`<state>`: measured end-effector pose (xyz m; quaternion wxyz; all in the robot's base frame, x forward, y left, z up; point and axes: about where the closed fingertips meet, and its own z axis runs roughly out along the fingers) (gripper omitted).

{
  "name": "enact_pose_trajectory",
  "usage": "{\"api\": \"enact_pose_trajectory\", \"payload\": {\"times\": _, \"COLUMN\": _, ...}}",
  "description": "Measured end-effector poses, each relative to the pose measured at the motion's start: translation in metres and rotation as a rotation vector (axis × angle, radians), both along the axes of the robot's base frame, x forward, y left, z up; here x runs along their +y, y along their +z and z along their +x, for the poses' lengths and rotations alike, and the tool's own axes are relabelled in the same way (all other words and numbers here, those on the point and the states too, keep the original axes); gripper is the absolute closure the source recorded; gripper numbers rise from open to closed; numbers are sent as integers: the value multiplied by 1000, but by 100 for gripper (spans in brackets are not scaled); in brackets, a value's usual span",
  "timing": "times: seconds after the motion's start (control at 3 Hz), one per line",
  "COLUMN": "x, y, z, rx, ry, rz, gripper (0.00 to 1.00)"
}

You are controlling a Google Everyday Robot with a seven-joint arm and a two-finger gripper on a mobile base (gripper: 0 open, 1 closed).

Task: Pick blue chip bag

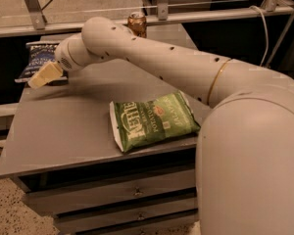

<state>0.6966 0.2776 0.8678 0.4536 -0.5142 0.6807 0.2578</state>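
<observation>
The blue chip bag [36, 58] is small, dark navy with white lettering, and lies at the far left corner of the grey cabinet top [63, 126]. My gripper [40, 79], with pale yellowish fingers, hangs at the end of the white arm right at the bag's near edge and partly covers it. I cannot tell whether it touches the bag.
A larger green Kettle chip bag [154, 120] lies flat near the front right of the cabinet top. A brown drink can [136, 24] stands at the back edge behind the arm. A metal rail [152, 17] runs along the back. Drawers sit below the top.
</observation>
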Motion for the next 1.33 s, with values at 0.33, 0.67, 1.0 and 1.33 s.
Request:
{"api": "enact_pose_trajectory", "payload": {"times": 0.33, "x": 9, "y": -9, "z": 5, "rx": 9, "ry": -6, "rz": -7, "gripper": 24}}
{"api": "enact_pose_trajectory", "payload": {"times": 0.67, "x": 14, "y": -15, "z": 7, "rx": 12, "ry": -9, "rz": -8, "gripper": 47}}
{"api": "enact_pose_trajectory", "payload": {"times": 1.0, "x": 6, "y": -5, "z": 4, "rx": -13, "ry": -19, "rz": 0, "gripper": 79}}
{"api": "enact_pose_trajectory", "payload": {"times": 1.33, "x": -10, "y": 16, "z": 3, "rx": -53, "ry": -30, "rz": 19, "gripper": 100}}
